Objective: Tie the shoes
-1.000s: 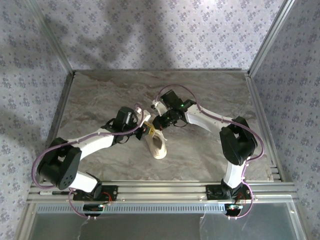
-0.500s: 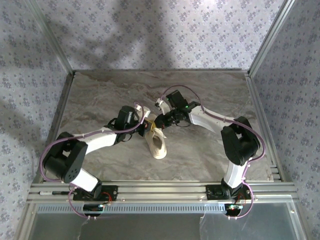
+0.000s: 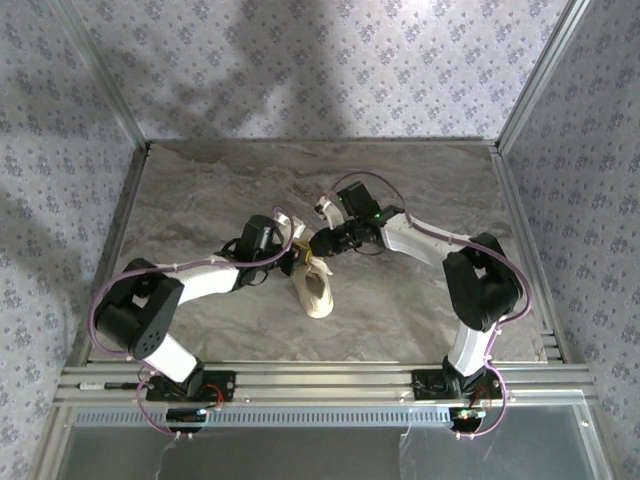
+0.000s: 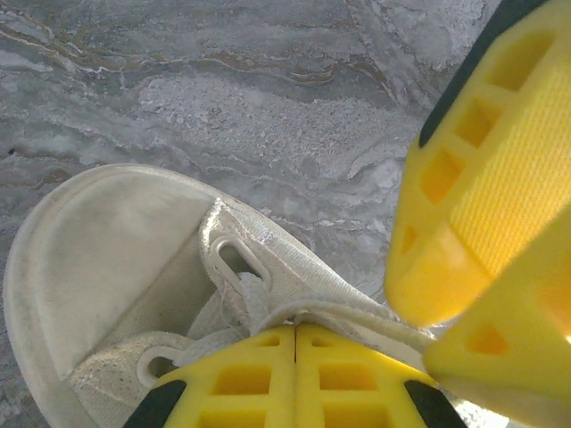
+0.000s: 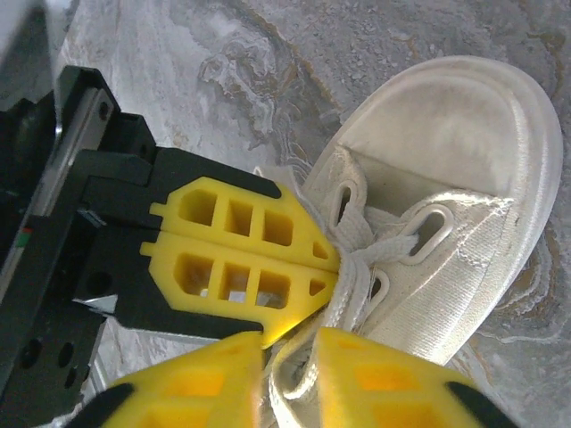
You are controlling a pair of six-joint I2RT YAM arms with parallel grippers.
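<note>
Sneaker (image 3: pixel 318 292), cream and low-topped, is seen just below the middle of the top view, flat on the counter (image 3: pixel 200 180), with both grippers met over its upper eyelets. The left gripper (image 4: pixel 294 332) is clenched, and a strand of the white laces (image 4: pixel 259 303) appears to be pinched at its tips. The right gripper (image 5: pixel 290 343) is held slightly parted, with a strand running between its fingers.

The step in hand is judged to be the first crossing of the 2 lace ends; no knot or bow can be made out. A full release by the right gripper is likely called for next, so that it can be drawn away without the light shoe being dragged.

The counter is grey and marbled. It is enclosed by floral-papered walls (image 3: pixel 300 60) and aluminium rails (image 3: pixel 320 380).
</note>
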